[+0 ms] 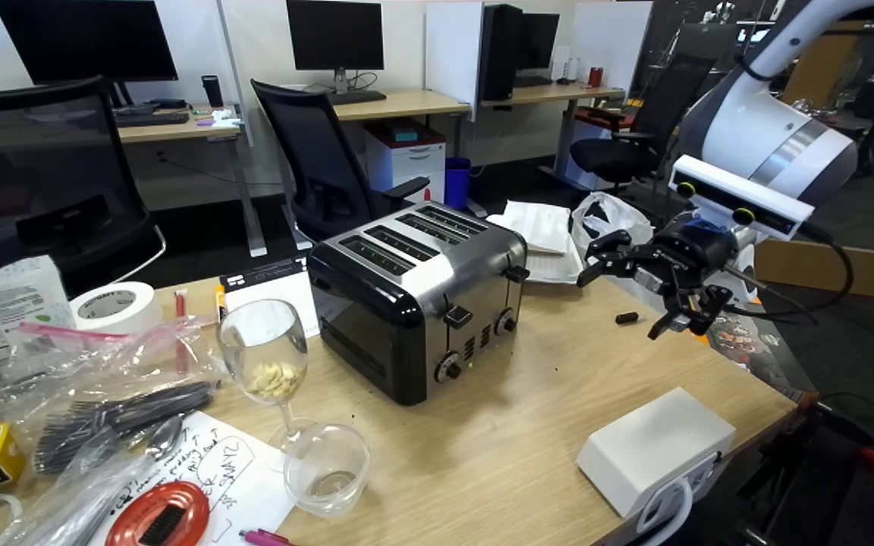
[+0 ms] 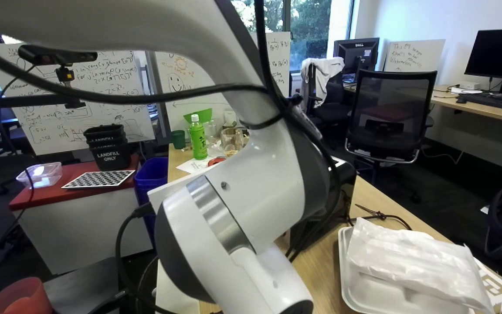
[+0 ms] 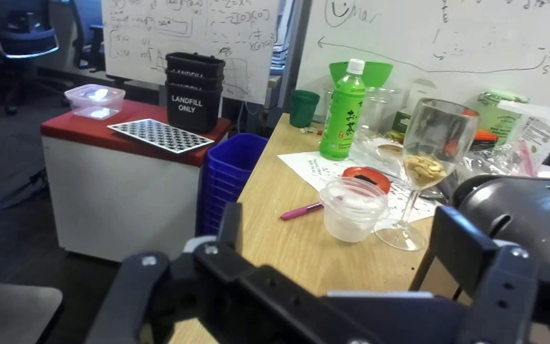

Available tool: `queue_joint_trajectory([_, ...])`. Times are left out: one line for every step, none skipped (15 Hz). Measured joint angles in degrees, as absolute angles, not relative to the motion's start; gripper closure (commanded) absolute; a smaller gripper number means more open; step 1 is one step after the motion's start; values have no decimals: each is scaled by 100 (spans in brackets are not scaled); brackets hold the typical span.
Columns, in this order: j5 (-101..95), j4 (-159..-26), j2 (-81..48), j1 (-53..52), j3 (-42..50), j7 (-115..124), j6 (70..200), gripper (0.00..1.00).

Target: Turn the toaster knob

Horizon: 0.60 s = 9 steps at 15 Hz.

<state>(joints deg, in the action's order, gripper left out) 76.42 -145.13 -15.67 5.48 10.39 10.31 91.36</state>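
Note:
The four-slot toaster (image 1: pixel 376 318) stands on the wooden table, glossy black with a brushed-silver top and front. Its front panel bears two black dial knobs, a near one (image 1: pixel 449 368) and a far one (image 1: pixel 506 321), each below a lever. In an exterior view the arm hides most of the toaster, leaving a black part (image 2: pixel 346 185). In the wrist view its corner (image 3: pixel 518 215) shows at the right edge, knobs out of sight. My gripper (image 1: pixel 628 302) is open and empty, above the table and apart from the toaster's front; the wrist view shows its spread fingers (image 3: pixel 346 236).
A wine glass with pale pieces (image 1: pixel 274 375) and a clear plastic cup (image 1: pixel 327 470) stand near the toaster. A white box (image 1: pixel 657 451) sits at the table edge. A small black piece (image 1: pixel 626 318) lies below the gripper. A foam tray (image 2: pixel 390 288) lies behind the toaster.

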Motion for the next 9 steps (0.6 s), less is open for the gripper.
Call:
queue_joint_trajectory([7790, -14561, -1558, 542, 1039, 1035, 9167, 0])
queue_joint_trajectory([7860, -14605, -1523, 540, 1039, 1035, 9186, 0])
queue_joint_trajectory([7886, -14635, -1492, 539, 1039, 1035, 9197, 0])
queue_joint_trajectory([7901, -14648, -1471, 539, 1039, 1035, 9204, 0])
queue_joint_trajectory([7905, -14654, -1459, 539, 1039, 1035, 9210, 0])
queue_joint_trajectory([7906, -14659, -1452, 539, 1039, 1035, 9216, 0])
queue_joint_trajectory([7906, -14661, -1452, 539, 1039, 1035, 9218, 0])
queue_joint_trajectory([7907, -14664, -1452, 539, 1039, 1035, 9220, 0])
queue_joint_trajectory([7905, -14664, -1453, 539, 1039, 1035, 9216, 0])
